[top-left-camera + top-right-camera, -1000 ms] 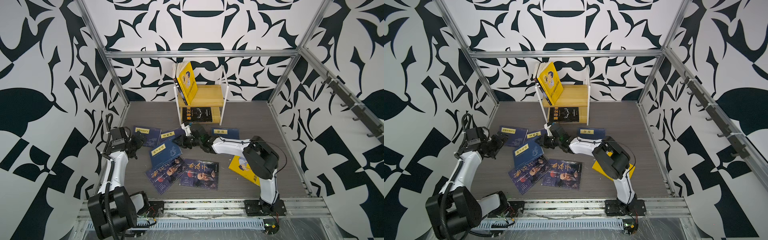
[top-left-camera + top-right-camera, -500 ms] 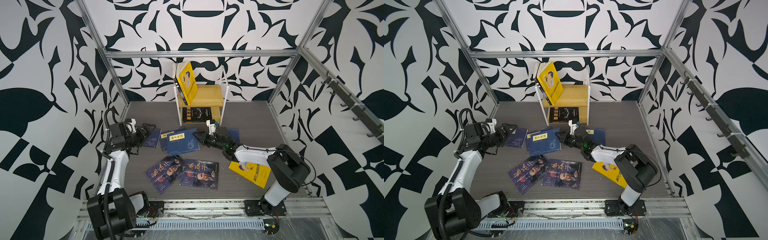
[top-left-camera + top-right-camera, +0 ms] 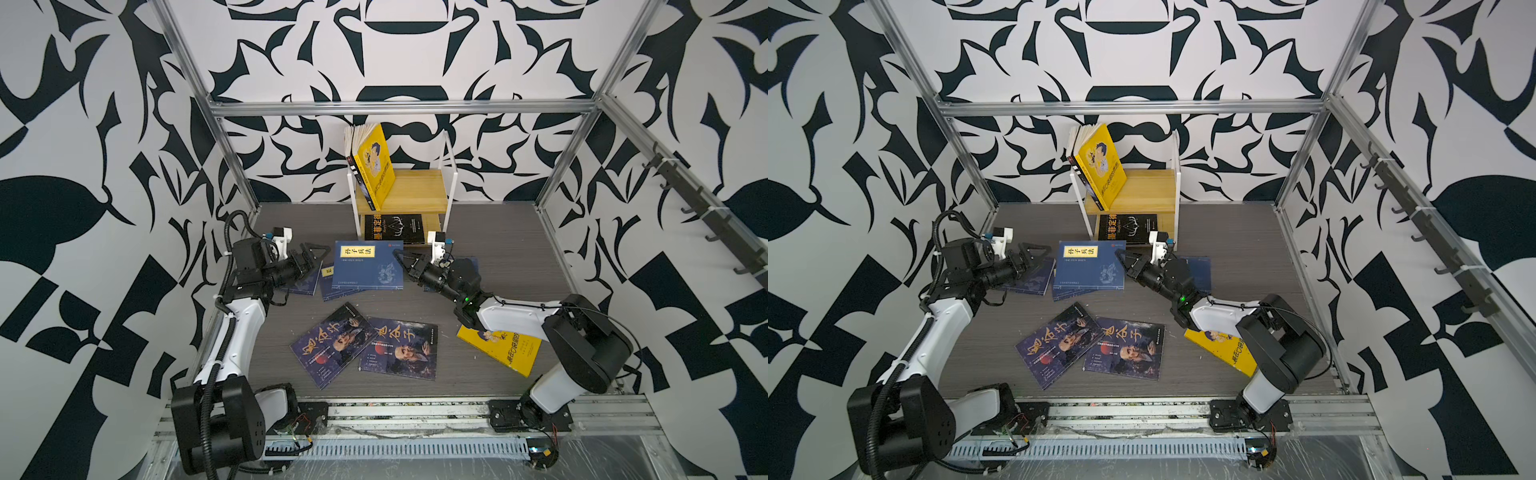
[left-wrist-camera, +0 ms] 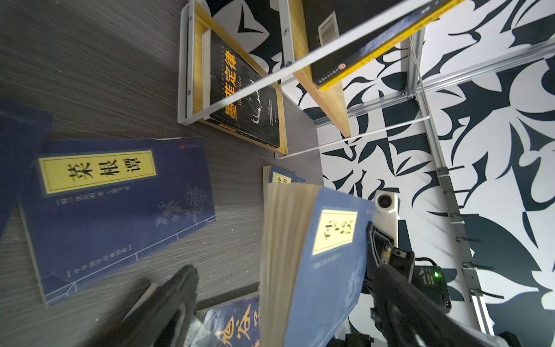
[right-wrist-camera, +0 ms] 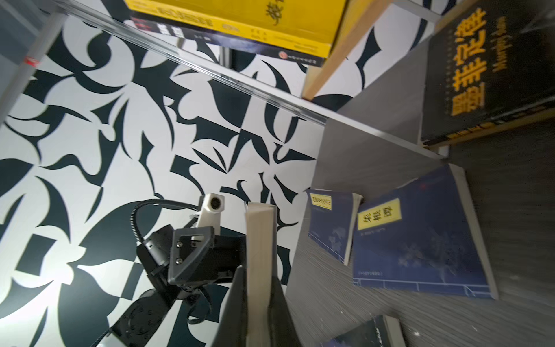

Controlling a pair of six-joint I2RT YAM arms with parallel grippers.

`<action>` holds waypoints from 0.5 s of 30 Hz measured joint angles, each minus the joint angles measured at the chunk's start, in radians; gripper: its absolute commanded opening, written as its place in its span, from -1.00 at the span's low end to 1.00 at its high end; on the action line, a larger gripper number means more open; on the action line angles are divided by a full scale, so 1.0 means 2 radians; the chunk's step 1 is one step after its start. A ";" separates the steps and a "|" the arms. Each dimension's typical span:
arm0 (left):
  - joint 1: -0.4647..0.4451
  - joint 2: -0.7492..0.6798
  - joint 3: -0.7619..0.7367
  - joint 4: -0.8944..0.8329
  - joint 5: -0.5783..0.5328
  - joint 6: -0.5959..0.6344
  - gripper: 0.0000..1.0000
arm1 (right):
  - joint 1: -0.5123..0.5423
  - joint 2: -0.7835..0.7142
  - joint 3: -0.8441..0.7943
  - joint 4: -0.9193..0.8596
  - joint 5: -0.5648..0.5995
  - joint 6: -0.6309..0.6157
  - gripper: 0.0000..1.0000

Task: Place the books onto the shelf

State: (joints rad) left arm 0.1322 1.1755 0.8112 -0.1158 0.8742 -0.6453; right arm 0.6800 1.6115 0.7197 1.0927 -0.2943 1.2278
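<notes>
My right gripper (image 3: 402, 261) (image 5: 259, 291) is shut on the right edge of a navy book (image 3: 369, 266) (image 3: 1090, 266) with a yellow label, holding it above the table. My left gripper (image 3: 319, 259) (image 4: 288, 272) is open at the book's left edge. In the left wrist view the book (image 4: 327, 270) sits between the spread fingers (image 4: 183, 285), with gaps on both sides. The shelf (image 3: 419, 193) (image 3: 1144, 193) stands at the back with a yellow book (image 3: 374, 162) leaning on its top board and a black book (image 3: 395, 226) on the lower one.
More navy books (image 3: 309, 282) lie under and left of the held one, and one (image 3: 469, 266) lies behind my right wrist. Two dark blue portrait books (image 3: 332, 345) (image 3: 401, 347) lie in front. A yellow book (image 3: 509, 349) lies under my right arm.
My right gripper has lifted the navy book off the pile and swung it up towards the middle. My left gripper has moved right, up to the book's left edge.
</notes>
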 measured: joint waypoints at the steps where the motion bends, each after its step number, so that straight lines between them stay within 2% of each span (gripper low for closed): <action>1: -0.005 0.001 0.000 0.000 0.002 0.004 0.90 | 0.000 0.005 0.000 0.016 -0.001 0.003 -1.00; 6: -0.020 0.010 0.002 0.000 0.011 0.005 0.89 | 0.000 0.031 0.003 0.049 -0.010 0.014 -1.00; 8: -0.022 0.014 0.008 0.000 0.019 0.000 0.79 | 0.000 0.043 0.003 0.056 -0.012 0.020 -1.00; 9: -0.023 0.015 0.011 0.000 0.022 -0.003 0.72 | 0.000 0.047 0.004 0.059 -0.013 0.022 -1.00; 13: -0.023 0.020 0.016 0.013 0.031 -0.018 0.26 | 0.001 0.070 0.012 0.069 -0.019 0.035 -1.00; 15: -0.022 0.024 0.016 0.018 0.031 -0.021 0.12 | 0.001 0.081 0.019 0.073 -0.020 0.042 -1.00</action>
State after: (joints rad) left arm 0.0887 1.2240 0.8436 -0.0795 0.9360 -0.6880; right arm 0.6811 1.7741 0.7586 1.2388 -0.3351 1.3121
